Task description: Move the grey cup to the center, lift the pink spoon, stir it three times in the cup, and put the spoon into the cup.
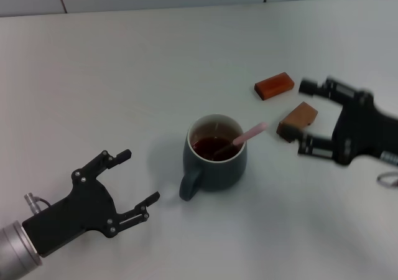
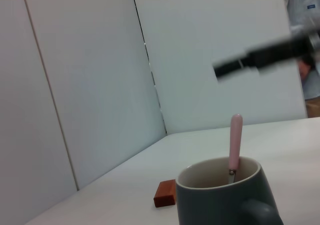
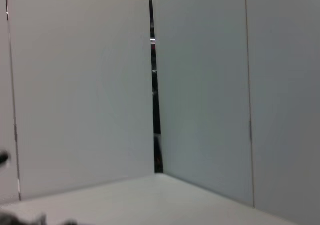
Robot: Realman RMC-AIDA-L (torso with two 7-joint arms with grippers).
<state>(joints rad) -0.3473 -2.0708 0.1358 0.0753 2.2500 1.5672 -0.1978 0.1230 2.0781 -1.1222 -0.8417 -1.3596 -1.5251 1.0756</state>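
Observation:
The grey cup (image 1: 214, 158) stands mid-table with dark reddish-brown liquid, its handle toward the front left. The pink spoon (image 1: 247, 134) rests inside it, its pink handle leaning out over the rim to the right. In the left wrist view the cup (image 2: 220, 195) and spoon handle (image 2: 235, 140) show close up. My left gripper (image 1: 135, 182) is open and empty just above the table to the left of the cup. My right gripper (image 1: 306, 117) is open and empty to the right of the cup, its fingers spread well above the table.
Two reddish-brown wooden blocks lie to the right of the cup: one (image 1: 274, 85) farther back, also in the left wrist view (image 2: 165, 193), and one (image 1: 297, 121) below my right gripper's fingers. The white table (image 1: 124, 74) meets a wall at the back.

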